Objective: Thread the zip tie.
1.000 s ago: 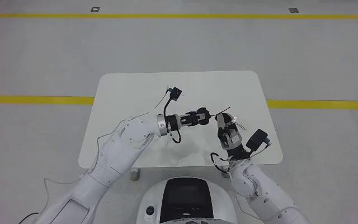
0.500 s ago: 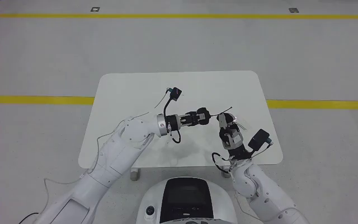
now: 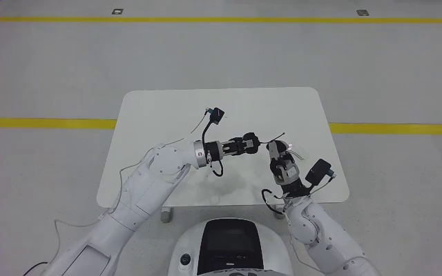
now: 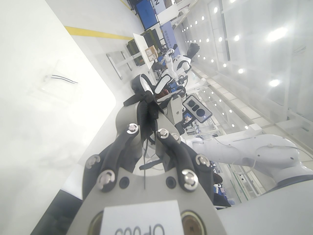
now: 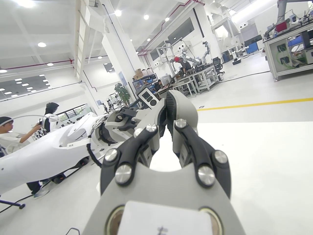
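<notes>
Nothing moved: left fingers (image 4: 125,119) clamp the zip tie (image 4: 144,174), right fingers (image 5: 183,108) closed alongside.

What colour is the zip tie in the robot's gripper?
Black. The zip tie shows best in the left wrist view.

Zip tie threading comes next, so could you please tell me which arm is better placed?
Likely left: the left pincer is shut on the zip tie, whose free end extends beside the shut right pincer.
</notes>
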